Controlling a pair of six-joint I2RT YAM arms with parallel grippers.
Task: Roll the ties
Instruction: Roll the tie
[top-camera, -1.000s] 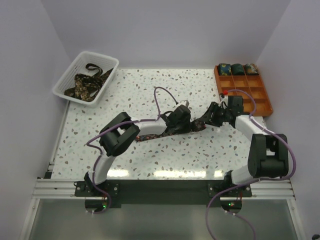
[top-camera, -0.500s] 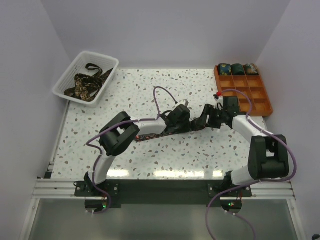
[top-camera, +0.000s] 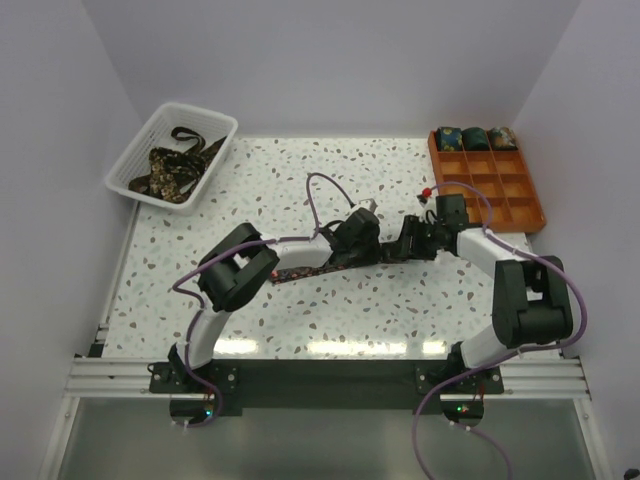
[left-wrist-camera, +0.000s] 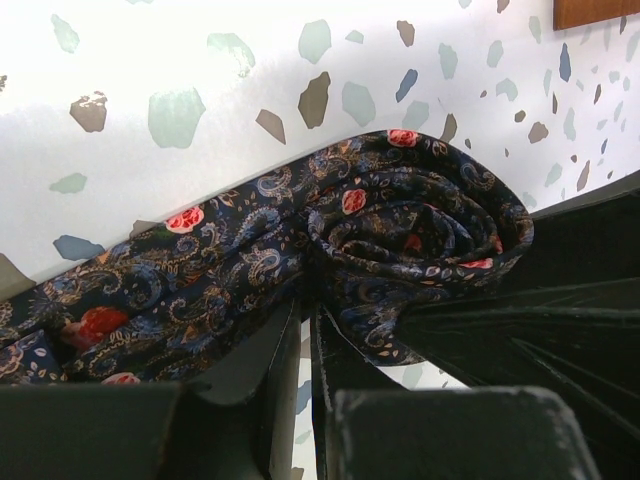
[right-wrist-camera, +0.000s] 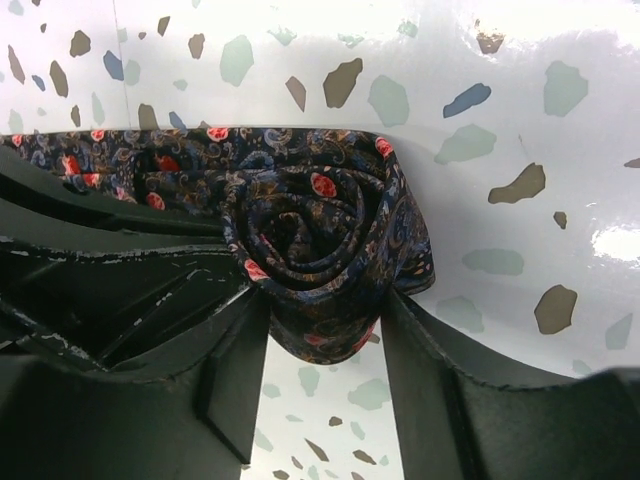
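One tie lies on the counter near its middle. Its flat band runs from the left arm's side toward the right, and its right end is wound into a single roll. Both arms meet at that end.

The right gripper has its two fingers spread to either side of the roll and closed in on it, so the coil sits pinched between them. The left gripper is just beside it, where the flat band meets the roll. Its two fingers are pressed almost together with only a thin slit between them. Their tips are against the fabric, but it cannot be told whether any cloth is caught between them.

At the far right corner an orange tray holds three finished rolled ties, one in each compartment of its far row. At the far left corner a white basket holds loose ties in a tangle; their number cannot be told.
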